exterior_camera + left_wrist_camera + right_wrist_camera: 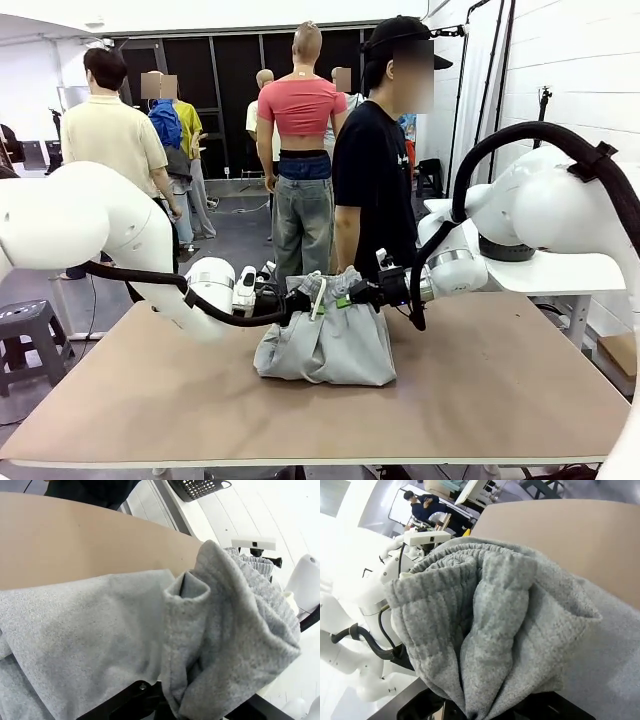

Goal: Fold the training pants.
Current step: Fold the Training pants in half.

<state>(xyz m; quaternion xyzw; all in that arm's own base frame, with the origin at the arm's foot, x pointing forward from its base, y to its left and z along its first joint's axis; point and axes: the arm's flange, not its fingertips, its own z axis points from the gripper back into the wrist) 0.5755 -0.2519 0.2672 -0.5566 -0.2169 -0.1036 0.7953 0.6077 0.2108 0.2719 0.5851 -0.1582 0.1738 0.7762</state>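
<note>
Front view shows one pair of training pants (pixel 327 340), light grey, bunched at the middle of the bench (pixel 480 400) and lifted at its top edge by two grippers. The left gripper (pixel 300 297) comes in from the left side and the right gripper (pixel 352 293) from the right; the two meet close together above the cloth, each with its jaws pinched tight on a fold of the upper edge. The lower part of the pants rests on the bench in a rounded heap, hanging from the two held points. One white drawstring end (pixel 319 298) dangles between the grippers. One person (pixel 375 190) in a black top stands at the far side of the bench, just behind the pants.

Left wrist view has the training pants (pixel 100 645) spread across the lower picture, with a thick fold rising from the jaws at the bottom edge, which are closed on it. One black mesh basket (pixel 199 487) shows at the top edge, past the bench (pixel 75 540).

Right wrist view has the gathered waistband (pixel 440 605) of the pants bunched up directly above the jaws, which are clamped on the cloth. Behind it the left arm (pixel 355 645) shows, and the bench (pixel 560 535) runs along the top right.
</note>
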